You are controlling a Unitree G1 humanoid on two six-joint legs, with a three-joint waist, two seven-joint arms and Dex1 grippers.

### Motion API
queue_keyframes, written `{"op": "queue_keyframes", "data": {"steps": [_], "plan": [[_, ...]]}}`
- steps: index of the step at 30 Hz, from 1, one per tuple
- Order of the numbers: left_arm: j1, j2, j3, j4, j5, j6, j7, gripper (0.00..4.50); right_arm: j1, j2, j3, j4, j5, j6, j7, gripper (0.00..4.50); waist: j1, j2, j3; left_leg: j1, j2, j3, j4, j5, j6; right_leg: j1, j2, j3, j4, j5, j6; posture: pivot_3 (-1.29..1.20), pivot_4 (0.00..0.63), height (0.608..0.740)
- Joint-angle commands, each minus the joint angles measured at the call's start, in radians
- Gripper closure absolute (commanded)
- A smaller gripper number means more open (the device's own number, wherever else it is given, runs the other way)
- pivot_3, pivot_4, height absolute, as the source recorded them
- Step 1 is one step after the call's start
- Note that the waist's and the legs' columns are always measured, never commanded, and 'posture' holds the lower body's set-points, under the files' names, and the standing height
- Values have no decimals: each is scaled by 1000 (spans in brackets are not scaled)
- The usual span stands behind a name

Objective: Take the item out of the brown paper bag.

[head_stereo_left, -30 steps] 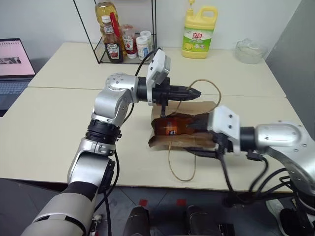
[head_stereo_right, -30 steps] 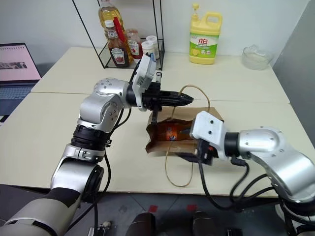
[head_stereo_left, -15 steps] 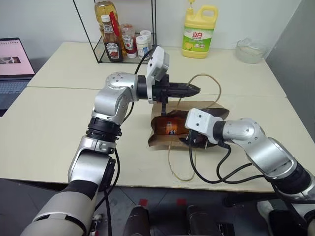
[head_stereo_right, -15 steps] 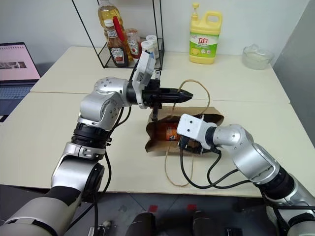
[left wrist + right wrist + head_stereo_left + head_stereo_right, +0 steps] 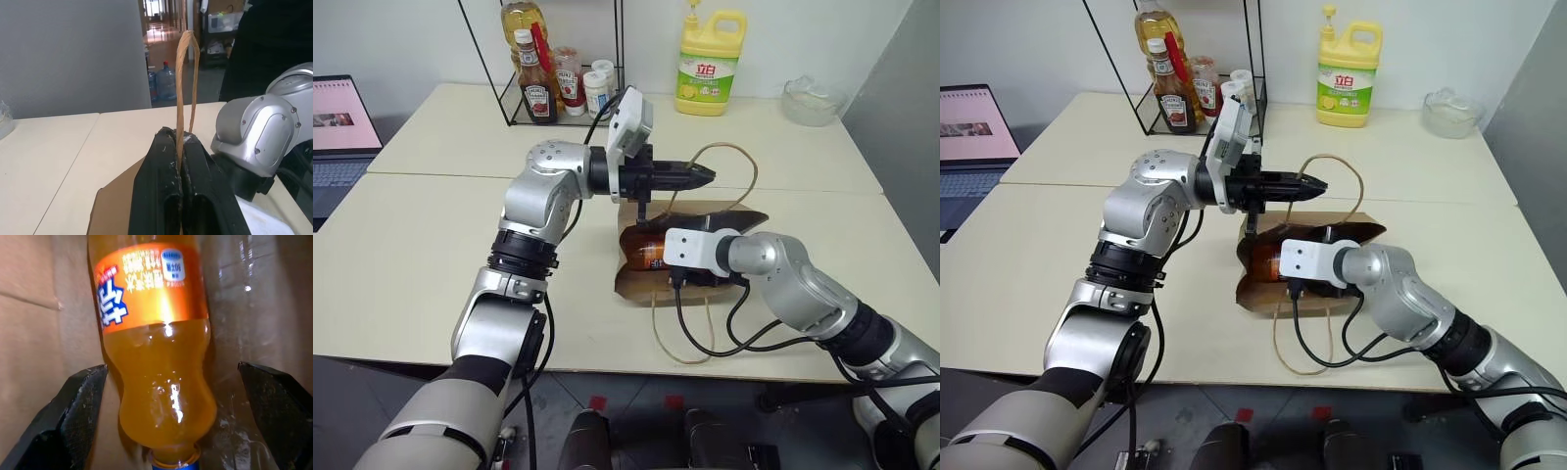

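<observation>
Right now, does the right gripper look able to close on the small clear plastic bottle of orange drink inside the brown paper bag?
Probably yes. The right gripper is open with a finger on each side of the orange drink bottle, nothing between them. The left gripper, shut on a cord handle, holds up the brown paper bag.

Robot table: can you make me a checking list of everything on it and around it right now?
Surface: cream table, two tops pushed together.
Job's things: brown paper bag lying on its side, mouth held up; orange drink bottle inside it.
Clutter: wire rack with ketchup and oil bottles, yellow detergent jug, clear glass bowl, all at the far edge.
Grippers: left gripper shut on a cord handle, lifting it. Right gripper open inside the bag, a finger on each side of the bottle, not gripping.
Cables: black cables hang off the right arm.
Surroundings: laptop at the left, white wall behind.
</observation>
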State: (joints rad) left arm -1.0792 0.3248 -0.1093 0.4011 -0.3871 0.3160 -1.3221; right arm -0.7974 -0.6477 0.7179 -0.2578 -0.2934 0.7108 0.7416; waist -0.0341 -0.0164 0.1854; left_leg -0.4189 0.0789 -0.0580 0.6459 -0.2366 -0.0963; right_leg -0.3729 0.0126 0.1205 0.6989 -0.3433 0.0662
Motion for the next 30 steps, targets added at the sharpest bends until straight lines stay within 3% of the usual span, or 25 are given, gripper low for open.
{"op": "queue_keyframes", "data": {"steps": [1,8,16,23,30], "plan": [[-32,-3,16,-16,-8,-18,-2,4500,-41,15,30,34,-83,-52,31,26,-1,0,0,0,0,0,0,0,0,0,0,0,0,0,0,0,150,740],[-35,-7,11,-9,-3,-25,-2,4500,-82,72,78,147,-199,-123,98,26,-1,0,0,0,0,0,0,1,-2,0,0,0,0,0,0,0,150,740],[-32,-11,7,-7,1,-38,-2,4500,-61,114,51,228,-247,-154,152,1943,-1,0,0,1,0,0,0,2,-3,1,0,0,1,0,0,0,150,740],[-24,-8,8,-8,8,-48,-1,4500,-31,126,30,246,-276,-191,171,1999,-1,0,0,1,0,0,0,1,-2,1,0,0,1,0,0,0,150,740],[-23,3,10,21,32,-82,1,4500,-8,112,-87,166,-250,-277,149,1999,0,0,0,1,0,0,0,1,-3,1,0,0,1,0,0,0,150,740]]}}
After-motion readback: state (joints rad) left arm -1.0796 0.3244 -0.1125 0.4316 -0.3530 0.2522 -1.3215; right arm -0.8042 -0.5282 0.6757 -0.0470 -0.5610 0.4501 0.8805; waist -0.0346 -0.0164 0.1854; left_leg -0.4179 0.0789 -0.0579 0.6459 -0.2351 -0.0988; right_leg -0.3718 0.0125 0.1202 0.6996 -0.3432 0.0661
